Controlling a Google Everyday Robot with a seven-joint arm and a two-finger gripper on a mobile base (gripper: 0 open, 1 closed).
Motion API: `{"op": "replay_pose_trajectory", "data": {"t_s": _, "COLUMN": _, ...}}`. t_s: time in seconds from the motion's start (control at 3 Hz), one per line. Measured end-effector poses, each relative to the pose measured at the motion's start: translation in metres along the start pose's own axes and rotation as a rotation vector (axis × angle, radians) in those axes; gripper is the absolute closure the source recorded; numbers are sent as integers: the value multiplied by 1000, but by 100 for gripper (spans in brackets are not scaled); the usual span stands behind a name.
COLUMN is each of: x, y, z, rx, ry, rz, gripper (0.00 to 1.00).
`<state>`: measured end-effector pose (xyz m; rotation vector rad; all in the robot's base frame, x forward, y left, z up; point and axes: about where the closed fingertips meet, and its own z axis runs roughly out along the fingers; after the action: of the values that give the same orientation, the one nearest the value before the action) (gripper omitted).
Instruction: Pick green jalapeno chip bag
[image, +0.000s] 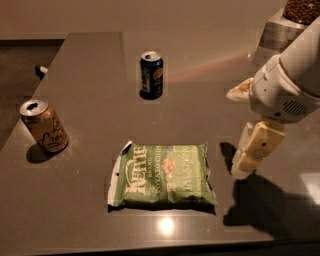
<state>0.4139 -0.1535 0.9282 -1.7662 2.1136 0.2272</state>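
Just beside green chip bag, tool hovers

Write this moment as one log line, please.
gripper: right of green jalapeno chip bag, apart | bag: flat on table, ungrasped

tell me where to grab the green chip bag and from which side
Probably from straight above: the green jalapeno chip bag lies flat on the table, with no raised edge to pinch sideways. Close across its shorter width at the puffed middle, where the film can bunch. The gripper hangs beside the end opposite the white seam, not touching.
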Motion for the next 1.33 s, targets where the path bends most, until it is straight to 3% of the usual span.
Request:
{"op": "replay_pose_trajectory", "data": {"t_s": 0.67, "x": -34, "y": 28, "z": 55, "rx": -79, "ry": -44, "rz": -110, "gripper": 0}}
{"op": "replay_pose_trajectory", "data": {"t_s": 1.33, "x": -47, "y": 46, "z": 97, "rx": -136, "ry": -29, "rz": -186, "gripper": 0}}
